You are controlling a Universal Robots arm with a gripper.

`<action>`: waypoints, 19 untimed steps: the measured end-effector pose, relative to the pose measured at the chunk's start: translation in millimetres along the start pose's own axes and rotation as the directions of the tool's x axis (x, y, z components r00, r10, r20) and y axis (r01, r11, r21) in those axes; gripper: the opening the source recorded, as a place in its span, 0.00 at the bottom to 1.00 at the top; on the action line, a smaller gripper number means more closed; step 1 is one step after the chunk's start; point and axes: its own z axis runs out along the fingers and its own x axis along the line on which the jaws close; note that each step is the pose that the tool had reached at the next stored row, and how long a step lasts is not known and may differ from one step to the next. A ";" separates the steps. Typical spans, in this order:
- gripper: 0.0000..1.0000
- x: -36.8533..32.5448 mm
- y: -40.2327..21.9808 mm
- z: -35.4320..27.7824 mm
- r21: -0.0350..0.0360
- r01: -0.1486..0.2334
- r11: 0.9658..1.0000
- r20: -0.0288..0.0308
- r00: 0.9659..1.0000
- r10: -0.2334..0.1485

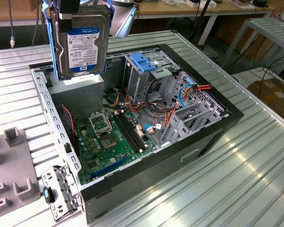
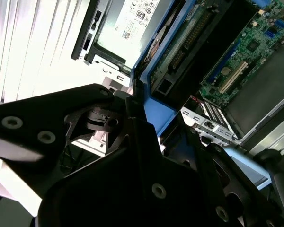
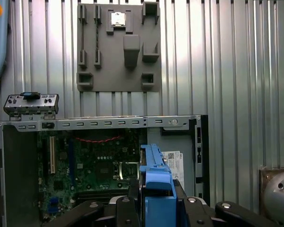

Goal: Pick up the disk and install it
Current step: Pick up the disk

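The disk (image 1: pixel 83 45), silver with a white-and-blue label and a blue carrier frame, hangs upright above the back corner of the open computer case (image 1: pixel 217 130) at the exterior view's left. My gripper (image 1: pixel 71 13) is shut on its upper edge. In the first wrist view the blue carrier frame (image 3: pixel 156 177) stands edge-on between the black fingers (image 3: pixel 132 196) of the gripper (image 3: pixel 156 198). In the second wrist view the disk (image 2: pixel 180 47) juts out past the gripper (image 2: pixel 138 101), over the case interior.
Inside the case lie a green motherboard (image 1: pixel 111 139), a grey cage with a blue latch (image 1: pixel 144 64), loose cables (image 1: pixel 180 97) and a grey power-supply box (image 1: pixel 83 94) directly under the disk. A grey fixture plate (image 3: pixel 118 47) and a small metal bracket (image 3: pixel 31 103) sit on the ribbed table.
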 end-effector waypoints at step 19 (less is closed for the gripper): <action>0.37 5.4 -2.3 -0.2 0.000 0.000 1.000 0.000 1.000 0.000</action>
